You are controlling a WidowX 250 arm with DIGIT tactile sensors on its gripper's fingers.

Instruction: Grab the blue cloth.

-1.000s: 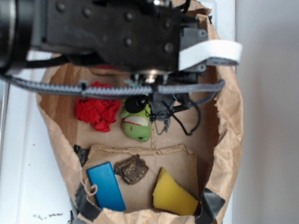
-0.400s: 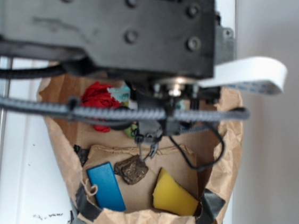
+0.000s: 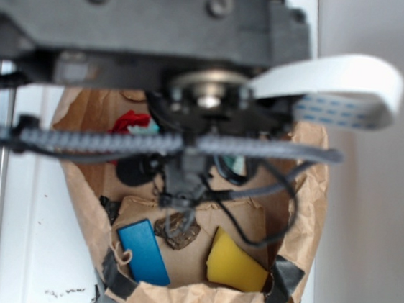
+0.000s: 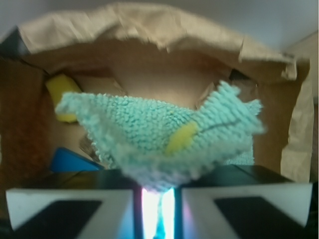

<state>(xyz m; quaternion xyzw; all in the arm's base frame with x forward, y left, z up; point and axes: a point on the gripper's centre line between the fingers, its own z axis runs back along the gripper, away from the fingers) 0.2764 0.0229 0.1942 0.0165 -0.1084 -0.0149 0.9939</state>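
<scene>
Pinching the blue cloth (image 4: 164, 137) in our hand (image 4: 157, 191), jaws nearly shut on its bunched middle, cloth lifted above the paper bag (image 4: 149, 30), blue rectangle (image 3: 144, 251) and yellow piece (image 3: 233, 263) lying below

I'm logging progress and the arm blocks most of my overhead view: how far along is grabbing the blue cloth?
The grab looks done: in the wrist view the claw is shut on the pale teal-blue terry cloth, whose bunched lower edge is pinched between the nearly closed jaws while the rest fans out above them. The cloth hangs in front of the brown paper bag. Nothing obvious is left except keeping the grip.
</scene>
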